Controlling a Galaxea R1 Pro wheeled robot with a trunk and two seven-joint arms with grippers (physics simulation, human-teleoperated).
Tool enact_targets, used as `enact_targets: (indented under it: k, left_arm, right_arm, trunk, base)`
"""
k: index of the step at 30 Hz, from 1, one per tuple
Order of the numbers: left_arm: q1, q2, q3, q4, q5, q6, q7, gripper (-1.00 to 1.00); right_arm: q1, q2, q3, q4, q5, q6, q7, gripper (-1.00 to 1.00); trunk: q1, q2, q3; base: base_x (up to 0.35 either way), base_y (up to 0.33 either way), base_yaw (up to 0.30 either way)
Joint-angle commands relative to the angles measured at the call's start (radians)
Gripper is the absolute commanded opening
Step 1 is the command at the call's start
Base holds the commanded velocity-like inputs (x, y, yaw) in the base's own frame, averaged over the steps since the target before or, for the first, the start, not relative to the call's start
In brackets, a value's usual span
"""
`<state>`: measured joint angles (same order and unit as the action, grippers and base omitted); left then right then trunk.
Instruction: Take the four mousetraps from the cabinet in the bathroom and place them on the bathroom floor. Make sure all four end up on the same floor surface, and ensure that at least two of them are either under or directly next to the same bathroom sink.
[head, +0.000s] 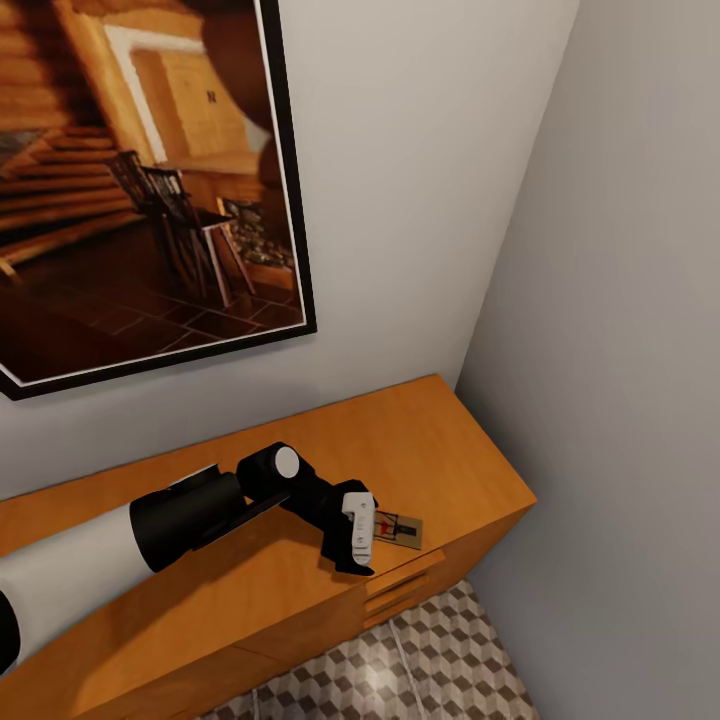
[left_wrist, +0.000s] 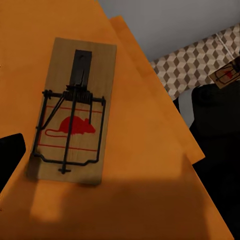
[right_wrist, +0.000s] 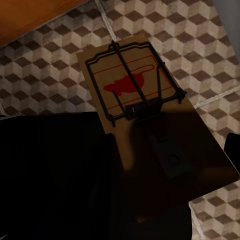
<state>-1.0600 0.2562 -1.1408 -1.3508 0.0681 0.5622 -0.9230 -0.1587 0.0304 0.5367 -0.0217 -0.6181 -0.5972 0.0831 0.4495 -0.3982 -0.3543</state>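
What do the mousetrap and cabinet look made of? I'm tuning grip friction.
Mousetrap: apparently a flat matte wooden board, tan with faint grain, carrying dark, probably metal, wire and a printed red mouse. Cabinet: seemingly smooth orange-brown wood or veneer with a slight satin sheen.

Cabinet (head: 260, 480) orange-brown. Mousetrap (left_wrist: 72, 112) on it: tan board, black wire, red mouse print. Floor (head: 420, 660) below the cabinet: brown-beige-white cube pattern.

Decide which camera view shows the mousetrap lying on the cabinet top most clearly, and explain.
The left wrist view: the mousetrap lies large, with wire and red mouse print plain. The head view shows it tiny beside the left pincer on the cabinet. The right wrist view shows a different trap, above floor tiles.
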Motion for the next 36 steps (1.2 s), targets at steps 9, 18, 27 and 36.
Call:
enact_targets:
  k: [9, 18, 27, 36]
  left_arm:
    - [-0.002, 0.001, -0.002, -0.001, -0.002, 0.008, 0.002, 1.00]
    - [-0.002, 0.000, -0.002, -0.001, -0.005, 0.010, 0.002, 1.00]
    - [-0.002, -0.002, 0.002, 0.000, -0.005, 0.010, 0.002, 1.00]
    - [-0.002, -0.057, 0.009, 0.024, -0.007, 0.011, 0.001, 1.00]
  right_arm:
    - [-0.001, 0.000, 0.002, 0.002, -0.011, -0.004, 0.006, -1.00]
    - [-0.001, 0.001, 0.002, 0.002, -0.011, -0.004, 0.006, -1.00]
    - [-0.001, 0.002, 0.002, 0.002, -0.011, -0.004, 0.006, -1.00]
    - [-0.001, 0.002, 0.002, 0.002, -0.011, -0.004, 0.005, -1.00]
  trunk:
    - [0.001, -0.002, -0.002]
    - [0.001, -0.002, -0.002]
    - [0.001, -0.002, -0.002]
    - [0.001, -0.002, -0.002]
  base:
    - [0.048, 0.011, 0.000]
    - [0.017, 0.006, 0.000]
    - [0.000, 0.000, 0.000]
    - [0.000, 0.000, 0.000]
